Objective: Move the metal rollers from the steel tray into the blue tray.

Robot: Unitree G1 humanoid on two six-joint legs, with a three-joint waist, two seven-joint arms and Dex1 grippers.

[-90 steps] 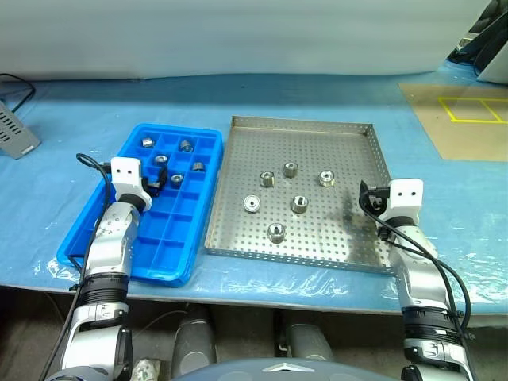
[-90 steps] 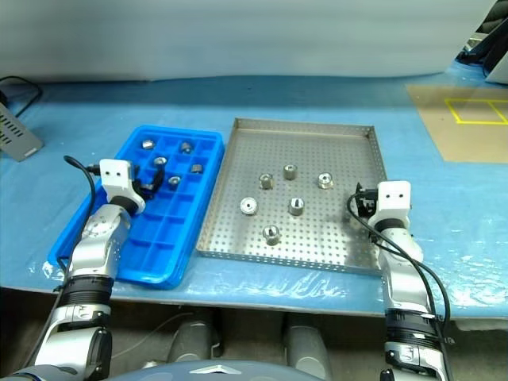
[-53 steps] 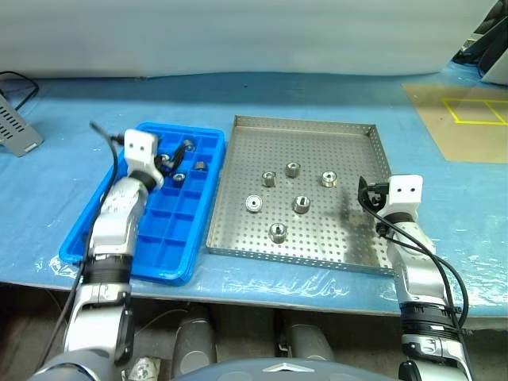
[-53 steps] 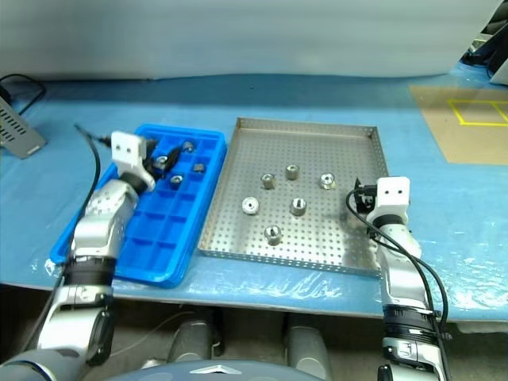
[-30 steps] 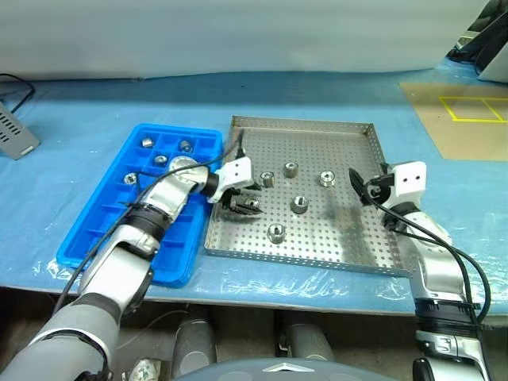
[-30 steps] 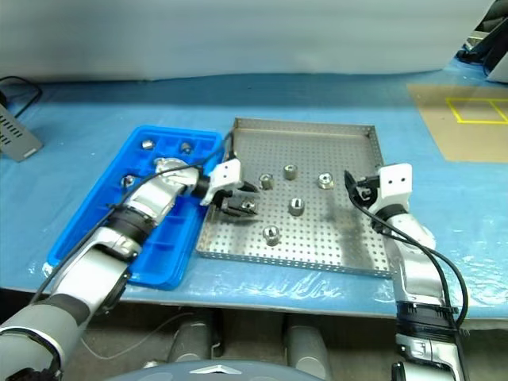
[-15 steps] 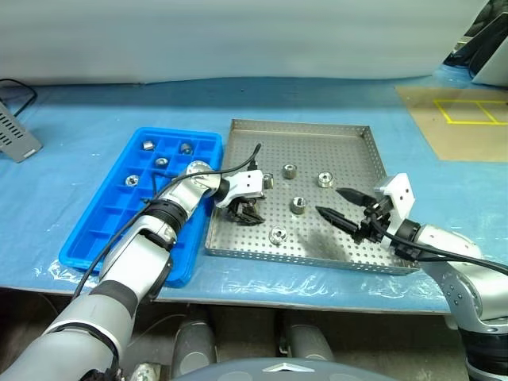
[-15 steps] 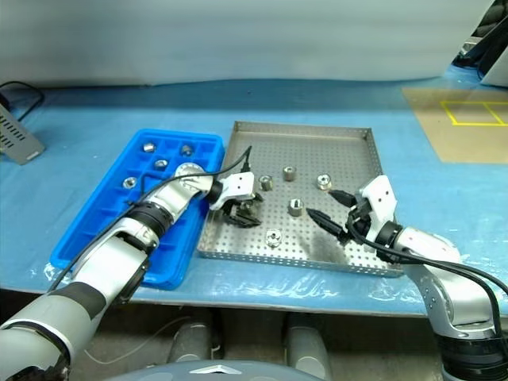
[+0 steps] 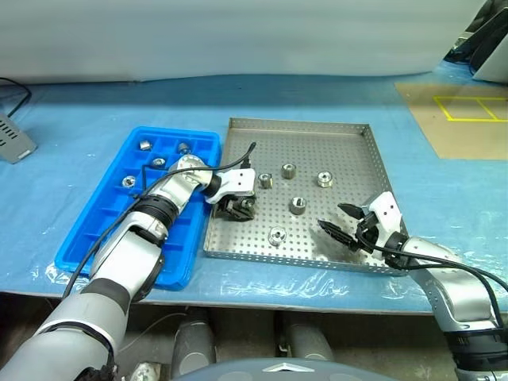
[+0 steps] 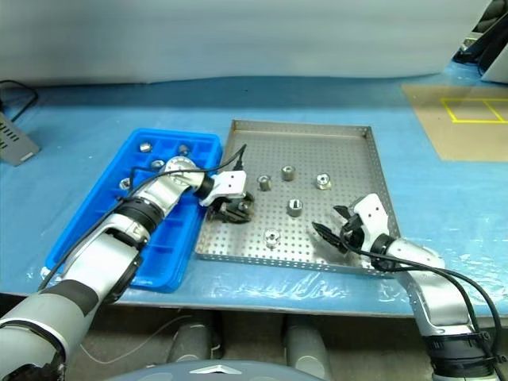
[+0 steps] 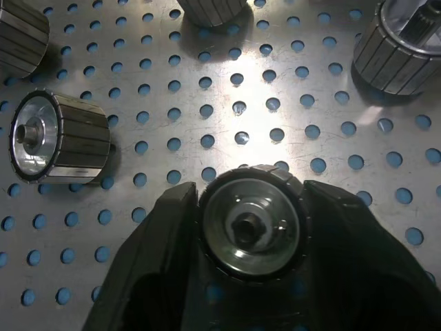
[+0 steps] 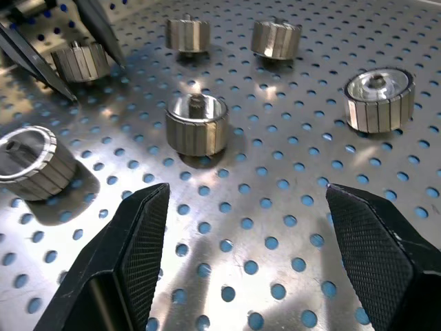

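The steel tray (image 9: pixel 357 151) lies mid-table with several metal rollers loose on it, among them one (image 9: pixel 298 205) at the centre and one (image 9: pixel 277 236) near the front rim. My left gripper (image 9: pixel 238 208) is down at the tray's left side, shut on a metal roller (image 11: pixel 251 224) that rests on the perforated floor with a finger (image 11: pixel 162 238) against each side. My right gripper (image 9: pixel 333 217) hovers low over the tray's front right, open and holding nothing, facing the centre roller (image 12: pixel 198 124). The blue tray (image 9: pixel 103 222) on the left holds several rollers (image 9: pixel 158 161) in its far compartments.
A blue sheet covers the table. A grey box (image 9: pixel 12 147) sits at the far left edge, and a brown mat with yellow lines (image 9: pixel 464 119) lies at the far right. The steel tray's low rim (image 9: pixel 294 123) stands between the two trays.
My left gripper's fingers have closed onto the roller at the tray's left side. My right gripper has moved inward over the tray from its right rim, still open.
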